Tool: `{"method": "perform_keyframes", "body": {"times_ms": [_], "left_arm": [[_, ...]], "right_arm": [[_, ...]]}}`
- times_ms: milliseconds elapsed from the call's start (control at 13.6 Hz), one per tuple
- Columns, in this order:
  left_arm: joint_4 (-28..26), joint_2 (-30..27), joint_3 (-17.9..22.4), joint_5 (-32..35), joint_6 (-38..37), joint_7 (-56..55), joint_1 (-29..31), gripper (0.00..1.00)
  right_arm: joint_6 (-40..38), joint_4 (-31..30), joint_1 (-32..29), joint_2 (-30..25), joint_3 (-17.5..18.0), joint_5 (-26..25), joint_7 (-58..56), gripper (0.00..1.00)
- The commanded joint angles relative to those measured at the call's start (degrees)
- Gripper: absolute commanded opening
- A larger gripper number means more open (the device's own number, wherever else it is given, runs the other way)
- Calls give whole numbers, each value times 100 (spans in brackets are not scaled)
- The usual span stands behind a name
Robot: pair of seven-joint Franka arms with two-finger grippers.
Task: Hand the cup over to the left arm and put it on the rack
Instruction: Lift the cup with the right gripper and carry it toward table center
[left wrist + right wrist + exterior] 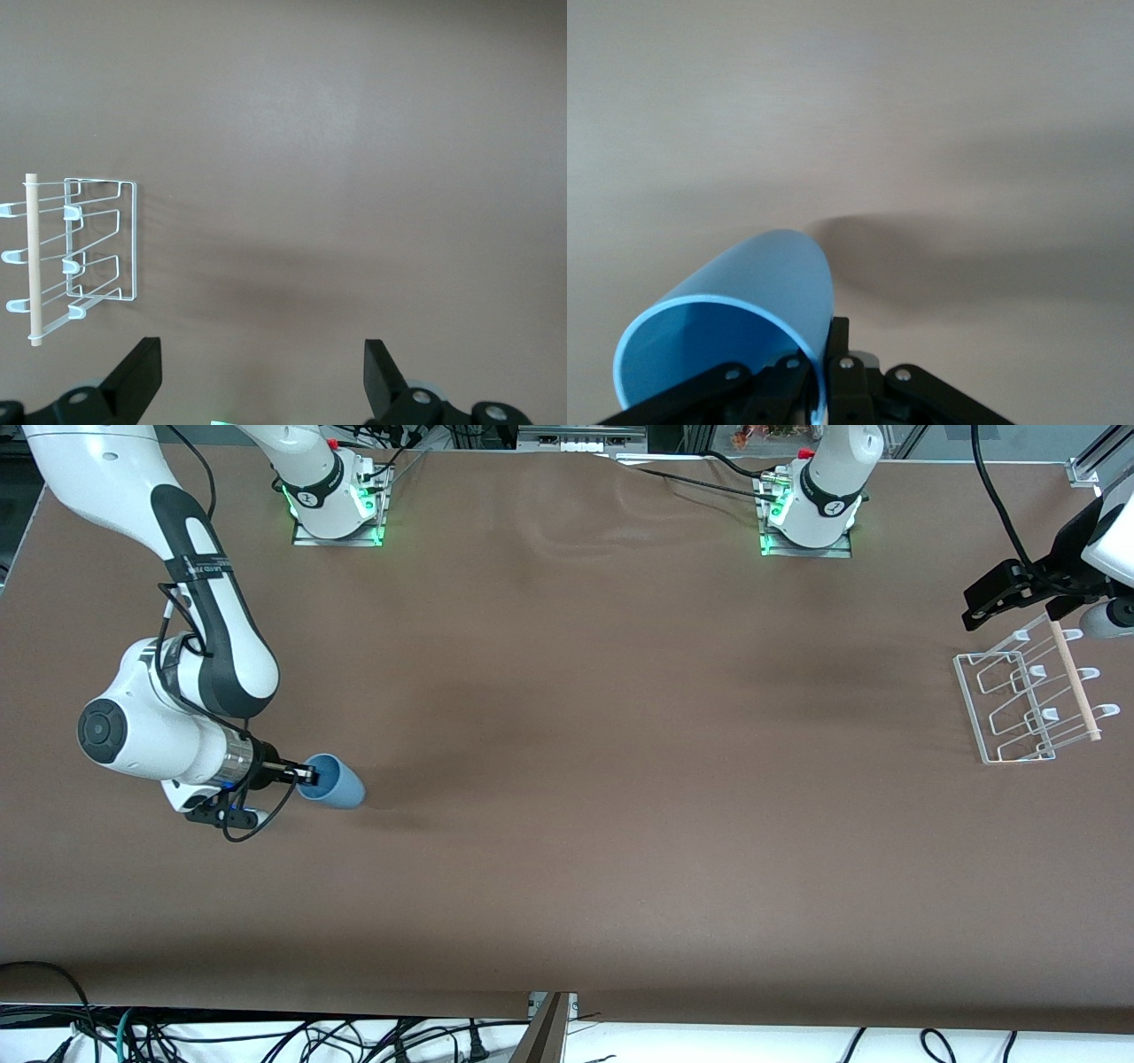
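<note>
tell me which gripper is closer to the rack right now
Left. The left gripper hangs open high above the table, off to one side of the rack; the right gripper is at the right arm's end of the table, shut on the cup.

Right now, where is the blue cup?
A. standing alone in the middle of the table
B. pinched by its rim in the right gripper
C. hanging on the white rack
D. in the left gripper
B: the right gripper has its fingers closed on the rim of the cup, which lies tipped sideways.

Right hand (824, 376) apparently pinches cup (744, 310) rim (sideways).
</note>
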Motion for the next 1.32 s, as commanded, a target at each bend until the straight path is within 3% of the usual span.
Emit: {"method": "perform_keyframes", "body": {"times_ms": [0,368,588,809,1029,1250], "left_arm": [[148,62,-7,211,-119,-45,-54,100],[148,79,-7,211,-75,-36,-54,100],[157,105,-7,194,-22,-45,-63,100],[262,167,-7,211,179,-45,-63,100],[446,185,-68,167,180,-53,-185,100],[430,193,-576,193,136,-62,-230,100]], "right_arm": [[-160,298,316,-29,117,512,35,0],[-142,685,818,32,301,1750,472,0],[-151,842,994,85,354,2182,686,0],[-151,992,1038,120,538,3226,712,0],[-151,1019,1117,111,635,3388,895,0],[-81,1343,1231,190,838,3379,1730,0]]}}
